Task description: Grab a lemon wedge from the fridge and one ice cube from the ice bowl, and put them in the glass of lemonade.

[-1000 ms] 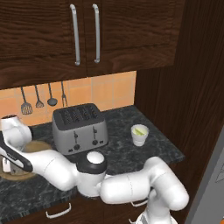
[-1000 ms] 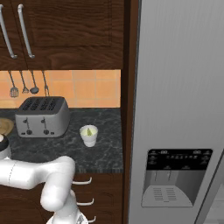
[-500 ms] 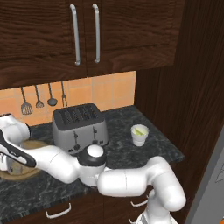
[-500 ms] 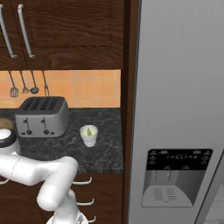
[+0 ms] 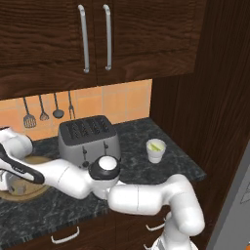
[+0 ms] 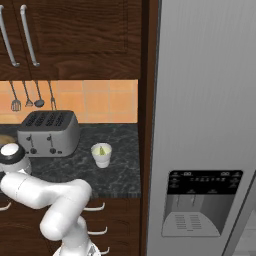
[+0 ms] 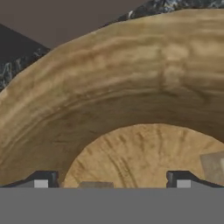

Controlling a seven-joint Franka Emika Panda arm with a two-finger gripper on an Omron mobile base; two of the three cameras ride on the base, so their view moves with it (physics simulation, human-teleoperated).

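Note:
The ice bowl (image 5: 30, 191), wide and tan, stands on the counter's left end, left of the toaster. My gripper (image 5: 10, 184) reaches down into it, open. In the hand view the bowl's wooden wall (image 7: 109, 87) curves above the fingertips (image 7: 41, 180), and my gripper (image 7: 111, 181) is spread wide over the floor with a pale ice cube between the jaws. Another pale ice cube (image 7: 214, 166) lies on the floor just right of the right fingertip. The glass of lemonade (image 5: 156, 151) (image 6: 101, 155) stands right of the toaster, a yellow-green sliver at its surface. The fridge (image 6: 205, 125) is shut.
A grey toaster (image 5: 90, 139) (image 6: 48, 133) stands between the bowl and the glass. Utensils (image 5: 44, 113) hang on the orange tile wall under dark cabinets (image 5: 93, 39). A dark wood panel (image 5: 205, 97) separates the counter from the fridge.
The hand has come down from above the bowl's rim into the bowl. The jaws stay wide open. The glass, the toaster and the bowl have not moved.

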